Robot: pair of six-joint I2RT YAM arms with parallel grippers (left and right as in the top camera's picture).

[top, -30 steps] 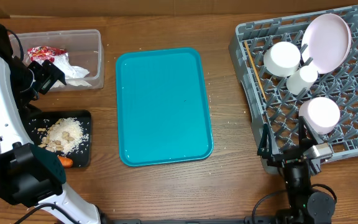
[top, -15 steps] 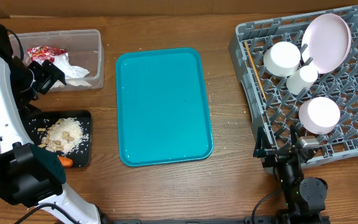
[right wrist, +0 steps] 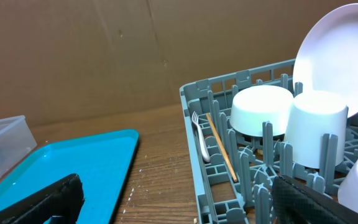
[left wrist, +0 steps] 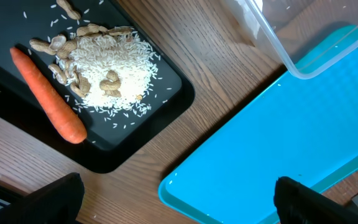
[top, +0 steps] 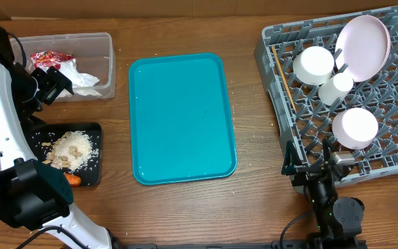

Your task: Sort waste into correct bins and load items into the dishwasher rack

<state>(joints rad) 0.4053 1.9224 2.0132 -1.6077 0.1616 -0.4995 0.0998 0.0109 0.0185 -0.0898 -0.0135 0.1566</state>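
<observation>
Teal plastic, the serving tray (top: 182, 117) lies mid-table. Right of it, the dishwasher rack (top: 268, 52) holds the pink plate (top: 363, 45), two bowls (top: 314, 64), the cup (top: 336, 88), the wooden stick (top: 284, 76) and what looks like a white fork (right wrist: 199, 138). Left of it, the clear tub (top: 106, 66) holds napkins (top: 78, 75) and the red wrapper (top: 45, 59). The black tray (top: 92, 169) there carries rice (top: 74, 149) and the carrot (left wrist: 47, 94). The left gripper (left wrist: 179, 202), left of the teal tray, and the right gripper (right wrist: 179, 202), right of it, both gape wide and hold nothing.

White-shelled left arm (top: 1, 128) with black joints, cables and jaws.

Robot lab — wooden table (top: 254, 207), cardboard backdrop (right wrist: 73, 50)
</observation>
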